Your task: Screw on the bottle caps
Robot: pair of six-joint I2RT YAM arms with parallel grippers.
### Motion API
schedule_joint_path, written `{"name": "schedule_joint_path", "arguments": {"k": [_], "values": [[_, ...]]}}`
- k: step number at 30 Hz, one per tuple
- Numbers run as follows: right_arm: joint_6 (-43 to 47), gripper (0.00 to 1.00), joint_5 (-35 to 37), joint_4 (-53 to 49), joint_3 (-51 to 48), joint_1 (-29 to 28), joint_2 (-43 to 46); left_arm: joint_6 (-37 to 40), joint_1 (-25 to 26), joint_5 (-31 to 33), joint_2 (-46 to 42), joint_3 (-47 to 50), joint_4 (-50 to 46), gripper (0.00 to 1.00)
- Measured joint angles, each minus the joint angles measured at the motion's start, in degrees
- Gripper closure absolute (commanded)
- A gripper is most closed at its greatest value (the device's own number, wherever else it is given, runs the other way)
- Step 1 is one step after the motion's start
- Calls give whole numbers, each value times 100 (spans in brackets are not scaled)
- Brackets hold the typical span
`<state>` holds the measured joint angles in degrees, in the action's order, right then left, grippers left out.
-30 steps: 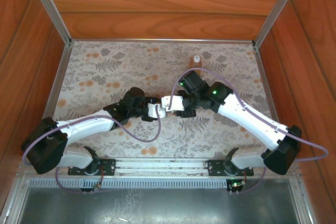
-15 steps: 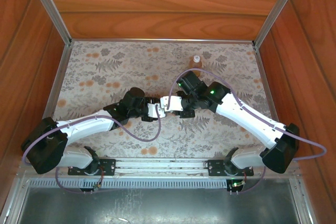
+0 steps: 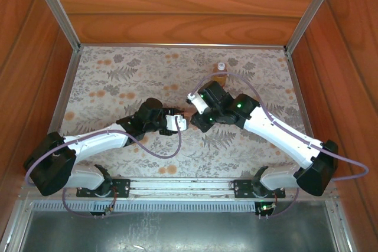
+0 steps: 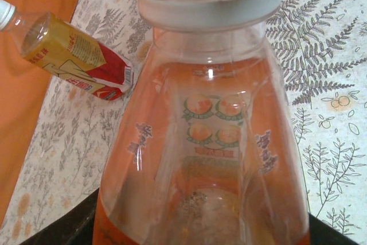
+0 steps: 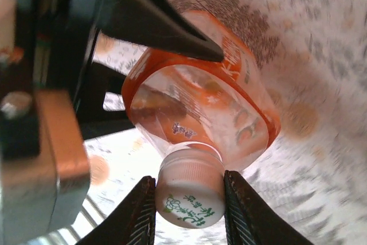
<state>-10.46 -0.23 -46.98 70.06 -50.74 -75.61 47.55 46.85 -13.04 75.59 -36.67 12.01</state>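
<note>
Bottle cap (image 5: 189,190) on the bottle (image 5: 200,101) sits pinched in right gripper (image 5: 188,177).

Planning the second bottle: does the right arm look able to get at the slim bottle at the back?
Probably not yet: the right gripper is clamped on the cap of the wide bottle that the left gripper holds. Once released, likely yes; the slim bottle stands close beyond it.
</note>
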Motion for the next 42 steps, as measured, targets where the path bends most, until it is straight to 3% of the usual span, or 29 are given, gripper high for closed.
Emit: {"name": "schedule_joint_path", "arguments": {"k": [3,7,9,13,20,26,32,42], "values": [[-1296,98,4,66,-39,-4,9,2,0,24,0,0,-9,45],[-2122,67,37,317,-269,-26,170,7,2,35,0,0,-37,45],[-2015,47,59,385,-334,-24,264,2,2,26,-2,0,-4,45],[-614,34,92,560,-391,-17,588,15,2,13,-63,22,-11,45],[2905,36,-136,426,-424,-15,1366,15,4,-92,-190,116,-24,45],[5235,38,-299,-232,-101,-24,990,15,4,-122,-221,125,-20,45],[6100,42,-164,-358,127,-125,442,15,4,-122,-223,201,-28,45],[6382,49,-129,-323,127,-225,122,20,4,-116,-286,201,-28,45]]}}
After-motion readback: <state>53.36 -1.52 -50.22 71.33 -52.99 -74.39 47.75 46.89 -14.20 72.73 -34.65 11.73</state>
